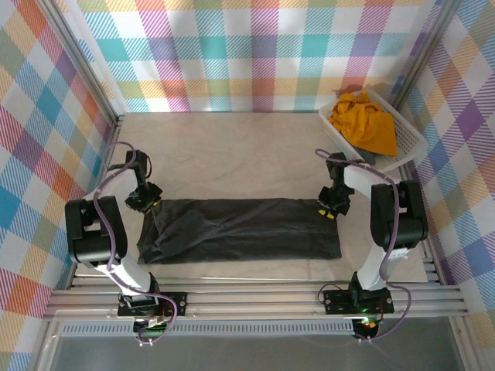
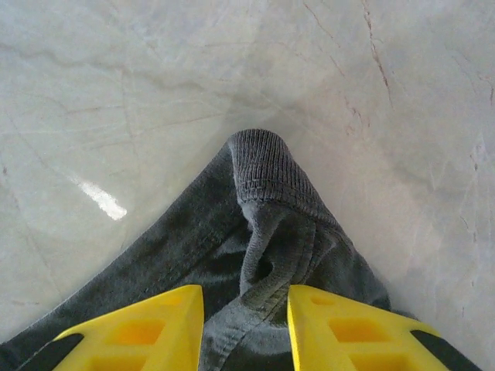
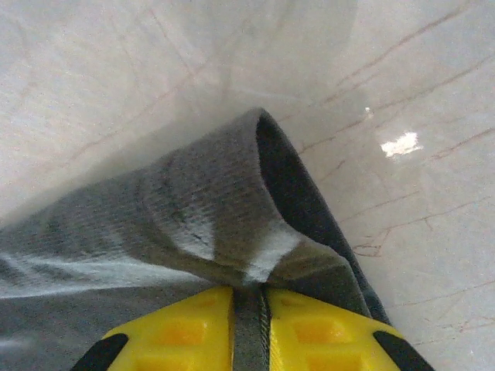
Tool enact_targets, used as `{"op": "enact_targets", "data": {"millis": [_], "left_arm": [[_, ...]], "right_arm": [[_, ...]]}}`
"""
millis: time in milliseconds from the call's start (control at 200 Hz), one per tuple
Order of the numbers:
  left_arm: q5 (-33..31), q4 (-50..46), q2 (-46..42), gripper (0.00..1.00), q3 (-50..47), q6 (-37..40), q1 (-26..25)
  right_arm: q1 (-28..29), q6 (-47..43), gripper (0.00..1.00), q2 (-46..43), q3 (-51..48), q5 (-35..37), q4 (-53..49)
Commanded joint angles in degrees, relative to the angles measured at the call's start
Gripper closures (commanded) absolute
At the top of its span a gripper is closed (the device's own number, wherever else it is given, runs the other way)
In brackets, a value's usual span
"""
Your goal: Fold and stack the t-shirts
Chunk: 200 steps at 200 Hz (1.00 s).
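Note:
The black t-shirt point(image 1: 247, 232) lies folded into a long band across the near half of the table point(image 1: 232, 154). My left gripper point(image 1: 145, 202) is down at the band's far left corner. In the left wrist view this gripper point(image 2: 245, 297) stands open, its yellow fingers either side of a ribbed hem ridge of the black t-shirt point(image 2: 263, 178) without squeezing it. My right gripper point(image 1: 331, 207) is at the far right corner. In the right wrist view that gripper point(image 3: 249, 292) is shut on a thin hem of the black t-shirt point(image 3: 209, 209). The yellow t-shirt point(image 1: 365, 124) lies crumpled in the basket.
A white lattice basket point(image 1: 410, 143) stands at the back right corner, tilted against the wall. Checked fabric walls close in the table on three sides. Bare pale tabletop lies beyond the shirt.

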Motion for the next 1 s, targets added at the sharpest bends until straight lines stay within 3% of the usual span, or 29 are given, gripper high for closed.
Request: {"op": "enact_targets", "data": {"millis": [0,75,460,585,700,790,855,995], "left_arm": [[-2.2,4.3,1.7,0.9,2.5,0.6,0.7],[-1.4,5.2,3.4,1.0,3.7,-0.2,2.6],[3.8,6.1,5.2,1.0,7.8,-3.4,11.5],[4.6,6.3,5.6,1.0,8.1,-4.5,12.0],[9.1,7.5,3.8,1.0,7.5,-3.9,10.8],[11.3,5.8,0.7,0.72,6.2,-1.7,8.3],[12.7,5.7,-2.2,0.6,3.1,-1.4,7.2],[14.5,7.1,-4.4,0.55,-3.1,-1.4,6.7]], "right_arm": [[-0.3,-0.2,0.83,3.0,2.4,3.0,-1.5],[-0.4,-1.1,0.84,4.7,4.0,4.5,-2.6],[-2.3,-3.4,0.85,8.6,9.2,8.2,-4.3],[-2.3,-2.8,0.85,8.9,10.2,7.7,-4.6],[-2.2,-3.1,0.85,6.9,10.2,5.3,-3.0],[-2.1,-4.2,0.84,5.7,11.0,4.5,-2.4],[-2.2,-5.2,0.83,5.9,12.1,4.1,-3.0],[-2.1,-6.5,0.82,7.3,13.7,2.1,-3.5]]}}
